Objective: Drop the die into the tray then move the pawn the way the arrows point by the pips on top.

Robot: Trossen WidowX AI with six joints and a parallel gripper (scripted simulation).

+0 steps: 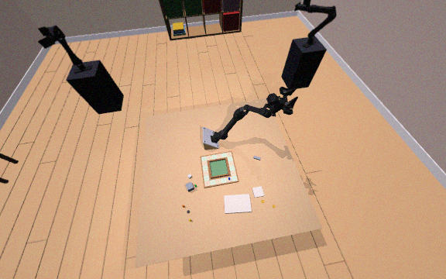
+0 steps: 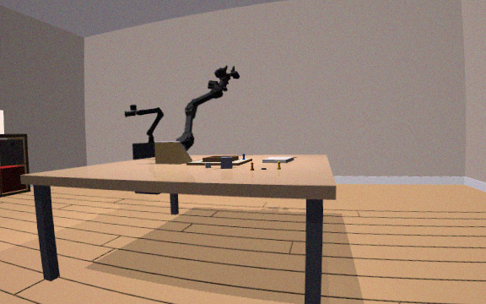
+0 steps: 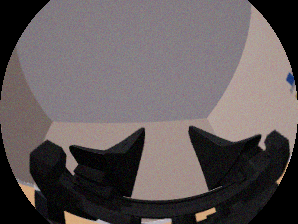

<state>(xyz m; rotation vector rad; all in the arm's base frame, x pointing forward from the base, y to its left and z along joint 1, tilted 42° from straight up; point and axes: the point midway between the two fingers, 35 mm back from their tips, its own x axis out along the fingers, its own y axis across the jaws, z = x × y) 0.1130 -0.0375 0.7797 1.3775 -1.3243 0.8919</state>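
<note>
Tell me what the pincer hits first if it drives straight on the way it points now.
Probably the wall. The pincer is raised high above the table, open and empty, and the wrist view shows only bare wall ahead between its fingers. Nothing nearer shows in that line, though depth is hard to judge.
</note>
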